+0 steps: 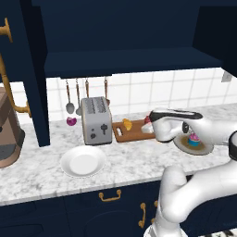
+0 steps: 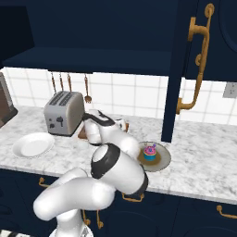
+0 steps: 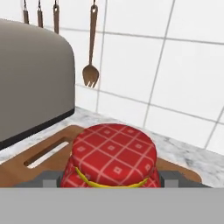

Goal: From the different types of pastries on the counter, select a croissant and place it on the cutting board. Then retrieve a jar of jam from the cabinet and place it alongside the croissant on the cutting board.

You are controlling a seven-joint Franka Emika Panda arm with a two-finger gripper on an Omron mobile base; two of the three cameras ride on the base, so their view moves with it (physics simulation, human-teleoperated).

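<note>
Kitchen counter (image 1: pixel 41 162) with the arm reaching over the cutting board (image 1: pixel 134 134), which lies on the marble just right of the toaster (image 1: pixel 96 120). In the hand view the jar of jam (image 3: pixel 111 155) (its top a red checked cloth tied with a yellow band) sits between the two finger tips (image 3: pixel 51 179), one dark pad close at each side, so the jaws appear closed on it; whether its base touches the board cannot be told, since the lower part is hidden. The board's handle slot (image 3: pixel 46 153) lies left of the jar in that view, toward the toaster. The croissant (image 1: pixel 127 124) rests on the board near its left end. The gripper (image 1: pixel 149 126) is low over the board's right end. The cupcake (image 1: pixel 193 139) stands on a dark plate (image 1: pixel 203 149) further right, and a white plate (image 1: pixel 83 162) lies in front of the toaster. The cabinet (image 1: pixel 129 60) hangs above.
</note>
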